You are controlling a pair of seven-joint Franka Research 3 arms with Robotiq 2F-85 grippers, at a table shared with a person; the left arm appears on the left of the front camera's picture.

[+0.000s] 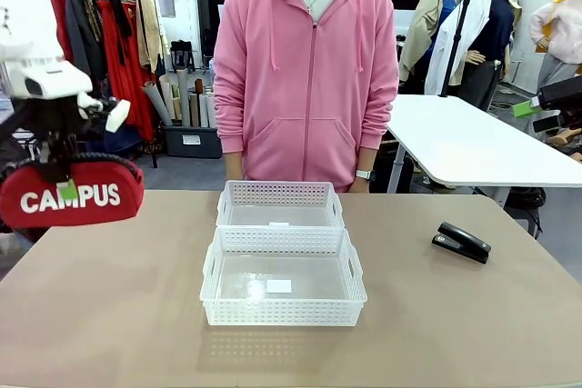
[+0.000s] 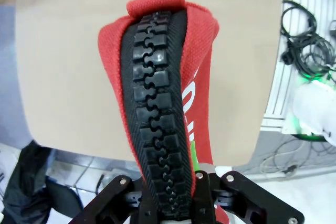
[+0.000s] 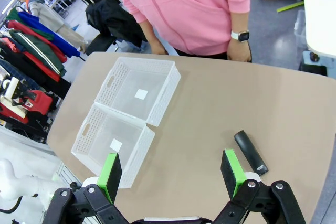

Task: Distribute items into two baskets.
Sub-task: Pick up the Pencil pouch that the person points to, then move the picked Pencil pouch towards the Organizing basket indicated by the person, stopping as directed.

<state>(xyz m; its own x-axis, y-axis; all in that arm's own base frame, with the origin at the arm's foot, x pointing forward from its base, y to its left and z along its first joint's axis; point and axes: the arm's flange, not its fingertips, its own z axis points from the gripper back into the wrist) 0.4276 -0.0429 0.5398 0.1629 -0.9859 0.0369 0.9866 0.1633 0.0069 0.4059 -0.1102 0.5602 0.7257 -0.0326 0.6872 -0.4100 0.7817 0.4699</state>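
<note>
Tan tabletop [image 1: 109, 315] spans the front view, with racks of clothes behind it and one person [image 1: 309, 70] in a pink hoodie standing at the far side, arms down. Two baskets sit at the middle of the table, long sides touching: the near basket [image 1: 282, 315] towards the robot and the far basket [image 1: 279, 194] towards the person, each with a small white label on its bottom. One red pouch [image 1: 73, 193] (white "CAMPUS" lettering facing the robot) hangs in the air at the table's left side, well apart from both baskets. The left gripper [image 1: 65, 190] comes down on it from above and is clamped on its top; in the left wrist view the black zip runs up from between the two fingers, which pinch the pouch from either side, with the table's edge below it. One black stapler [image 1: 462, 242] lies flat on the table to the robot's right, apart from the baskets and touched by nothing. The right gripper [image 3: 170, 174] hangs high above that side with its jaws wide apart, and in its wrist view the stapler lies just past the right-hand green pad, far below.
</note>
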